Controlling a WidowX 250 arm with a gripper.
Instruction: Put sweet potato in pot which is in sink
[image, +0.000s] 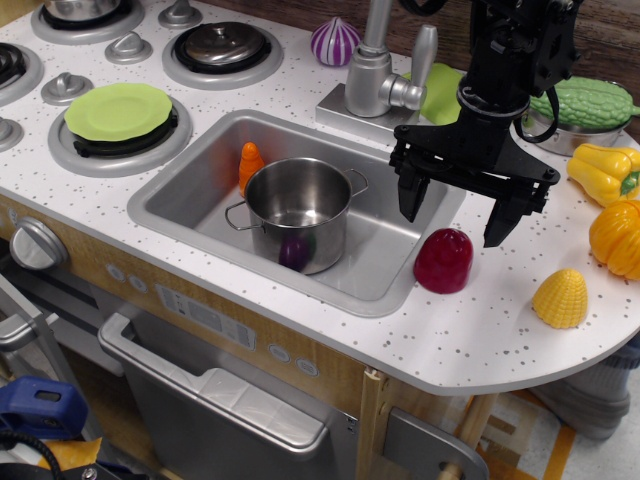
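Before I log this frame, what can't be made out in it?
- The pot interior: its near wall hides part of the floor.
- The orange carrot-like toy in the sink: lower part hidden behind the pot.
- The green gourd: partly covered by the arm; its pan is barely visible.
- Height of the open claw above the sweet potato: one view can't settle it.
- Left burners: cut by the frame edge.

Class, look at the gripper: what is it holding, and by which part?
Nothing. The gripper hangs open above the sweet potato, which sits on the counter.
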